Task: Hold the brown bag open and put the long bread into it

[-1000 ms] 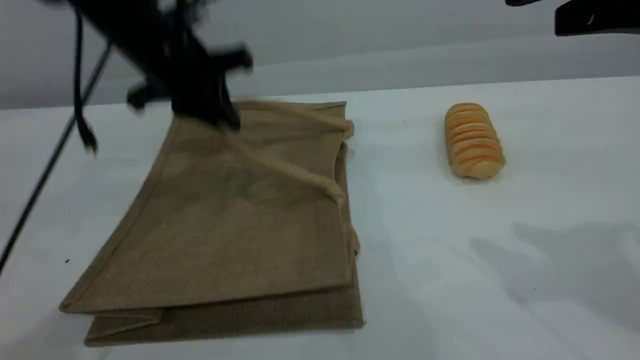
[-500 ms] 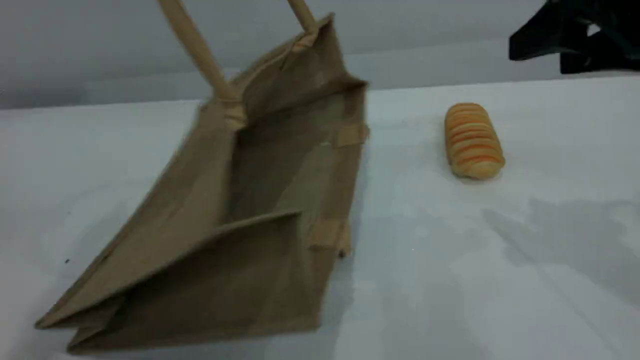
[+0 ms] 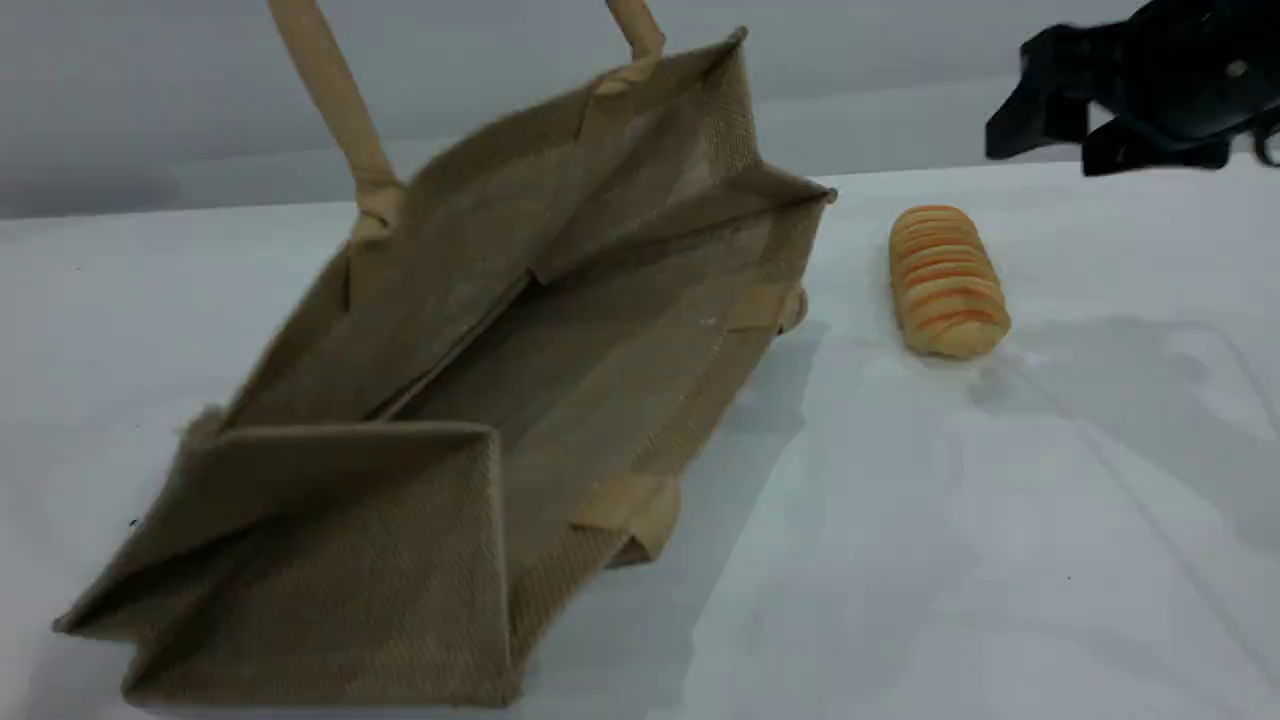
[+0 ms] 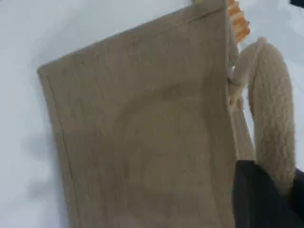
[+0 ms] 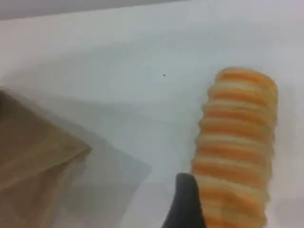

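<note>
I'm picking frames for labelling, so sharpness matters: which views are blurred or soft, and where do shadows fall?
Scene view: the right end effector is motion-smeared; the brown bag and long bread are fairly sharp, with soft shadows on the table. Left wrist view: the handle is close and soft. Right wrist view: soft throughout, the fingertip a dark blur.

Gaping brown bag on its side, long bread beside.

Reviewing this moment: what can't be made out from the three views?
- Scene view: top edge cuts off the handle loop and the left end effector.
- Scene view: right end effector is blurred; opening unreadable.
- Left wrist view: brown bag hides most of the long bread.
- Right wrist view: bread's near end is cut off.
</note>
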Tool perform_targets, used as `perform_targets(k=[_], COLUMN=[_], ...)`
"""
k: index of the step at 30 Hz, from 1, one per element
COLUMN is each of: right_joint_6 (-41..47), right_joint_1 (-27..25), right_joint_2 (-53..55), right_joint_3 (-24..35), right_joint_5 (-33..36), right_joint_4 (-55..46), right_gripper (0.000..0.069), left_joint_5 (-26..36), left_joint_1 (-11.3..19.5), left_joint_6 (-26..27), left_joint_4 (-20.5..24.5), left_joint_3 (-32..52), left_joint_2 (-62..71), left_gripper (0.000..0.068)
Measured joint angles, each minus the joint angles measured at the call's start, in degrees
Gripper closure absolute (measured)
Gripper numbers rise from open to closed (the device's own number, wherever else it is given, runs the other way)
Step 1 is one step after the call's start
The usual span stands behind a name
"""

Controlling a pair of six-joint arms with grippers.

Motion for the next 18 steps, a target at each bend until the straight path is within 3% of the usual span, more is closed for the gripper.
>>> perform_targets(k=[18], right_joint_6=[0.0], right_joint_1=[0.2], right_joint_2=[18.3], right_joint_3=[-15.5], right_joint_5=[0.4], right_joint_4=[-0.1], right_gripper=[0.0193], left_joint_5=[-0.1], left_joint_1=[0.0], left_joint_6=[-1.4], left_joint_4=[-0.4], left_joint_3=[-0.8], left_joint_2=[0.0], left_gripper=[0.0598])
